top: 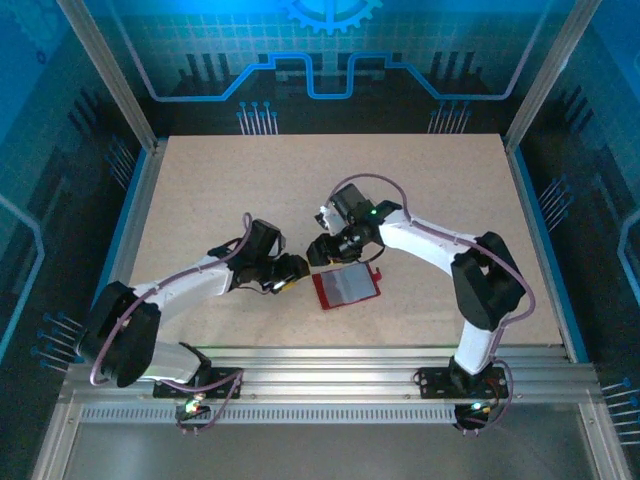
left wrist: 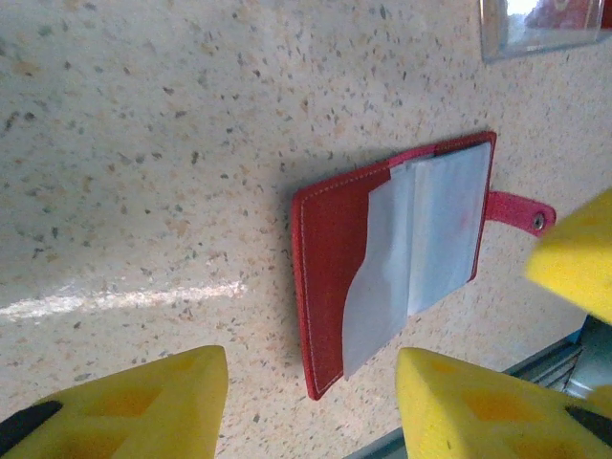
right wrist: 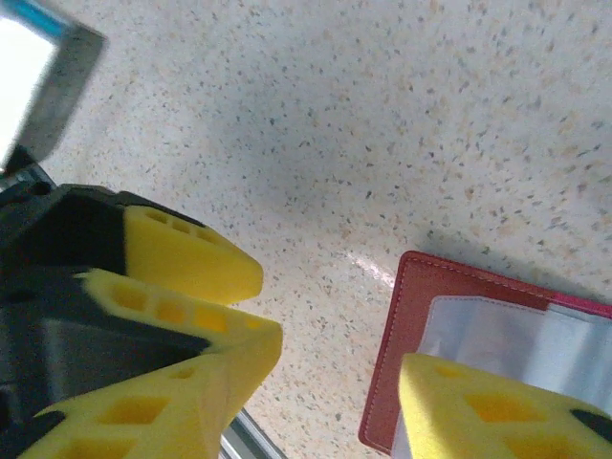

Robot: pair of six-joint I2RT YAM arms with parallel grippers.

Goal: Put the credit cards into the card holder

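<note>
The red card holder (top: 347,287) lies open on the table beside the two grippers, its pale grey pockets up and its snap tab (left wrist: 521,210) pointing away. My left gripper (top: 293,268) sits low just left of it. In the left wrist view the left gripper (left wrist: 314,368) is open, with the holder's near corner (left wrist: 320,382) just ahead of the gap. My right gripper (top: 322,250) is at the holder's far left corner. It is open (right wrist: 325,382) too, one finger (right wrist: 488,406) over the grey pocket (right wrist: 516,339). The credit cards are out of view.
A clear plastic box (left wrist: 540,29) stands just beyond the holder, and its edge (right wrist: 43,72) shows in the left wrist view. The left gripper's fingers (right wrist: 191,258) are close beside the right gripper. The table's metal front rail (top: 330,365) runs near the arm bases.
</note>
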